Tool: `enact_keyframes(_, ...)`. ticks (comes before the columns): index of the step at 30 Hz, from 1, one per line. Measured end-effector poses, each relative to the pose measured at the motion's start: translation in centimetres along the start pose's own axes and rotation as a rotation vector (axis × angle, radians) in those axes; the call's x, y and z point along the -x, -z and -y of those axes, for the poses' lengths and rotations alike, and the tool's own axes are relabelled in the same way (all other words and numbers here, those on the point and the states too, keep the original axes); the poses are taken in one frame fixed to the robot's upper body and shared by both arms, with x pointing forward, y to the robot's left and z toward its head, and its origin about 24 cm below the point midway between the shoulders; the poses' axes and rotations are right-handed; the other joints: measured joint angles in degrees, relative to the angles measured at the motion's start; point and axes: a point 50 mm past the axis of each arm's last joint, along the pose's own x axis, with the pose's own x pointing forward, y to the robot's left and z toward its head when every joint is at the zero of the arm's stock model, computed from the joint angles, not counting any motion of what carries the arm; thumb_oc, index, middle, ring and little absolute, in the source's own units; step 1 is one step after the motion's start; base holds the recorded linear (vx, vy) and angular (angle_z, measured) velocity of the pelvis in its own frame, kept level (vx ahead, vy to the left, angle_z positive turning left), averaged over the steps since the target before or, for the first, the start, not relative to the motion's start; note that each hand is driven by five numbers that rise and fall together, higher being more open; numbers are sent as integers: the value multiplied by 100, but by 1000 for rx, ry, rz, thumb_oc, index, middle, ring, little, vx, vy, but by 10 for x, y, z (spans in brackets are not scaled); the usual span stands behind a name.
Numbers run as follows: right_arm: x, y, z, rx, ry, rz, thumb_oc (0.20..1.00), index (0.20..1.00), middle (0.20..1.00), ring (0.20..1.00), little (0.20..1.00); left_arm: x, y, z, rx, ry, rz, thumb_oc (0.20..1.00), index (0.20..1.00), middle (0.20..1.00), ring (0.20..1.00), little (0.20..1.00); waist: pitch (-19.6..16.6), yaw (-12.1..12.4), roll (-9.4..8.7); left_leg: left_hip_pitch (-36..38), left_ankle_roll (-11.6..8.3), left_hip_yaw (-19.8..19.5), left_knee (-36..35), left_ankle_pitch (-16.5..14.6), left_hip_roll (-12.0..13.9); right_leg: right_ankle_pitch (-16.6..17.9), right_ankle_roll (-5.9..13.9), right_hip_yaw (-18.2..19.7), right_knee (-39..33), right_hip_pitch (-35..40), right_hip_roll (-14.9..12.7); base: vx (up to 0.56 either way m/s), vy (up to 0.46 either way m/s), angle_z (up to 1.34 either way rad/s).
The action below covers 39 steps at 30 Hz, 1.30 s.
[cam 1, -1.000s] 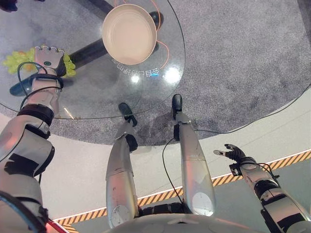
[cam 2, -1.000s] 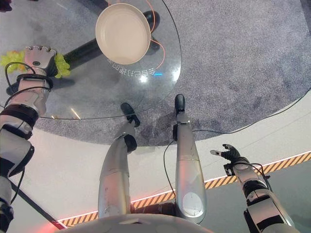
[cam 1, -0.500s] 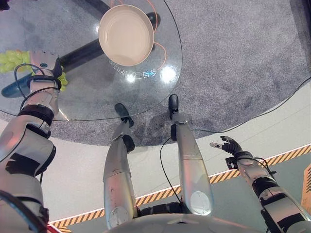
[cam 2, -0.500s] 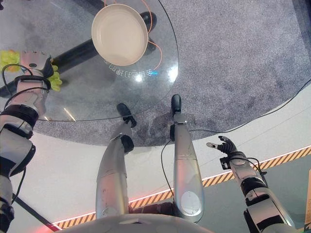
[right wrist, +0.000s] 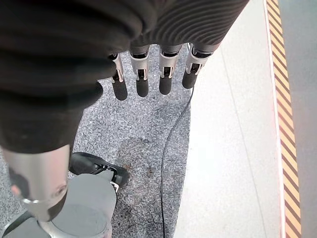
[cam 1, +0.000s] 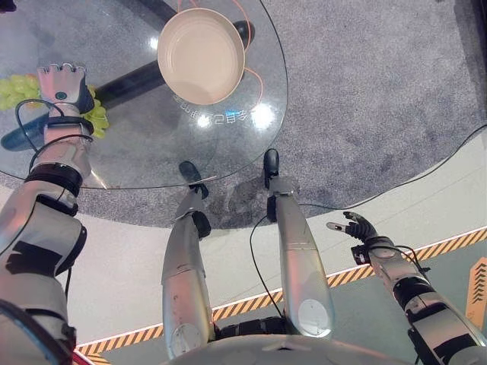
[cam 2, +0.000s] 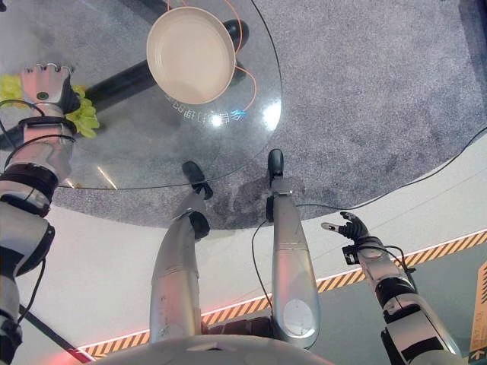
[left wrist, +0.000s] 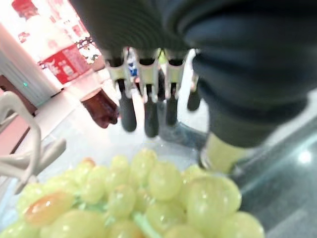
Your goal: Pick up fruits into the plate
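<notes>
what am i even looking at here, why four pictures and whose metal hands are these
It is a two-legged robot looking down from a head camera: two near-identical views. The other two pictures come from cameras on its wrists. Before it stands a round glass table with an empty beige plate and a bunch of green grapes. The left hand hovers over the grapes with straight fingers, holding nothing. The right hand hangs open beside the table, over the floor.

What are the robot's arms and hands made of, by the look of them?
Both arms are silver-grey shells with black joint sections and thin black cables looping near the wrists. The left hand and right hand have silver fingers with dark rounded tips, and a dark ribbed cover over palm and thumb base.
</notes>
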Motion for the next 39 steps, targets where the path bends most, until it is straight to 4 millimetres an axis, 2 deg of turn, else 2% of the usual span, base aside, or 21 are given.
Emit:
enact_keyframes(6, 0, 0, -3, -1, -8, 0, 1000, 1000, 1000, 1000, 1000, -3, 1, -8, -23, 11, 69, 1000, 1000, 1000, 1000, 1000, 0, 15, 0, 77, -23, -8, -184, 105, -25, 4, -7, -29, -7, 6, -7, -1, 18, 1)
enact_keyframes(10, 0, 0, -3, 1, -10, 0, 1000, 1000, 1000, 1000, 1000, -2, 4, -3, -82, 103, 116, 1000, 1000, 1000, 1000, 1000, 1, 55, 3, 182, -28, 48, -266, 129, -32, 4, -7, -8, -4, 45, -16, 7, 48, -4)
enact_keyframes(19, 1, 2, -2, 19, -19, -6, 1000, 1000, 1000, 1000, 1000, 4, -2, 1, -241, 330, 280, 1000, 1000, 1000, 1000, 1000, 11, 163, 24, 340, -37, 112, -497, 245, -97, 2, -7, 46, 0, 59, -48, 2, 4, 0)
enact_keyframes(24, 2, 7, -1, 21, -21, -23, 1000, 1000, 1000, 1000, 1000, 6, -2, -5, -285, 399, 330, 1000, 1000, 1000, 1000, 1000, 20, 221, 41, 398, -42, 142, -526, 262, -104, 1, -7, 73, 10, 76, -52, 10, 2, -1)
enact_keyframes(26, 2, 9, 1, 34, -20, -29, 1000, 1000, 1000, 1000, 1000, 5, 4, -12, -320, 416, 333, 1000, 1000, 1000, 1000, 1000, 22, 276, 75, 444, -42, 178, -567, 288, -111, 1, -7, 102, 28, 77, -53, 9, 6, -2)
enact_keyframes(29, 3, 10, 2, 36, -28, -32, 1000, 1000, 1000, 1000, 1000, 6, 4, -25, -371, 435, 362, 1000, 1000, 1000, 1000, 1000, 22, 311, 109, 474, -49, 183, -577, 305, -116, -8, -14, 105, 87, 72, -62, 0, 0, 0)
enact_keyframes(32, 3, 10, 5, 39, -23, -32, 1000, 1000, 1000, 1000, 1000, 1, 2, -38, -422, 440, 352, 1000, 1000, 1000, 1000, 1000, 24, 347, 132, 493, -60, 175, -583, 311, -125, -29, -26, 105, 139, 56, -73, 0, 1, 1)
enact_keyframes(39, 4, 12, 16, 36, 6, -30, 1000, 1000, 1000, 1000, 1000, -2, 16, -36, -567, 378, 234, 1000, 1000, 1000, 1000, 1000, 27, 355, 172, 379, -164, 167, -658, 341, -99, -55, -35, 114, 110, -88, -27, -8, -8, 0)
